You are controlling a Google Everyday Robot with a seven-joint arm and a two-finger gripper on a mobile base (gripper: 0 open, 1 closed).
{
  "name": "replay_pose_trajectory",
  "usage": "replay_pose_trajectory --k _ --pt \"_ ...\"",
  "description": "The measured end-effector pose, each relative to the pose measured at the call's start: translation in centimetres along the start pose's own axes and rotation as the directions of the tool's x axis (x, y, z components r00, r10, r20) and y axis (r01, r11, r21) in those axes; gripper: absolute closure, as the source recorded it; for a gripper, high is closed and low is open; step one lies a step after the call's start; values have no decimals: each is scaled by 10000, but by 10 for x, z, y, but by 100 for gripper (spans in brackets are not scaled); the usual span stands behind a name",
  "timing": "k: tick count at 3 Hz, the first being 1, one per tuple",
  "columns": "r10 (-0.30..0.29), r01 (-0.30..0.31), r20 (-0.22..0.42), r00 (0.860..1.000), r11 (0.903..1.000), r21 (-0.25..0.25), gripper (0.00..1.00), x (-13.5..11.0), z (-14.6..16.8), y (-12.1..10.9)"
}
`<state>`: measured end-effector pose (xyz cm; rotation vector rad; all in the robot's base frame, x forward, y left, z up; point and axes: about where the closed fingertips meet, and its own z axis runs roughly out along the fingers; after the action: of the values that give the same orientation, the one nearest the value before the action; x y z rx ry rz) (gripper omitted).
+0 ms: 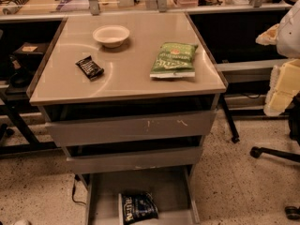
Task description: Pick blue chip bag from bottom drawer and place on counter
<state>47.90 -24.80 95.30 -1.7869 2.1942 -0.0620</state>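
- Navy and crinkly, the blue bag point(139, 207) lies flat in the open drawer point(165, 185), the lowest of three, near the front and left of centre; the frame edge cuts off its near end
- Camera view: the gripper point(282, 90) sits at the far right edge, off the cabinet's right side and well apart from the bag; it is released
- From the gripper the bag lies down and to the left, in front of the two shut upper drawers, so it looks open from above
- Its white lettering runs front to back along the left edge, so the long axis probably runs that way too, though the cut-off end leaves this unsure
- The counter point(133, 78) has bare room at the front, between the candy bar point(89, 67) and the green bag point(174, 59), with the bowl point(111, 34) behind
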Motion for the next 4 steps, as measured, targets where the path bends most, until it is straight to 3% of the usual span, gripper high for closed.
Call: replay_pose_trajectory --k 1,2,3,4 --pt "8 -8 88 10000 10000 -46 0 -4 7 3" --pt "-62 80 769 9970 9997 -227 0 -28 32 29" --pt "-122 272 1415 9899 9941 -1051 0 -56 92 69" --pt "-92 459 1790 9838 9783 -2020 0 -72 157 108"
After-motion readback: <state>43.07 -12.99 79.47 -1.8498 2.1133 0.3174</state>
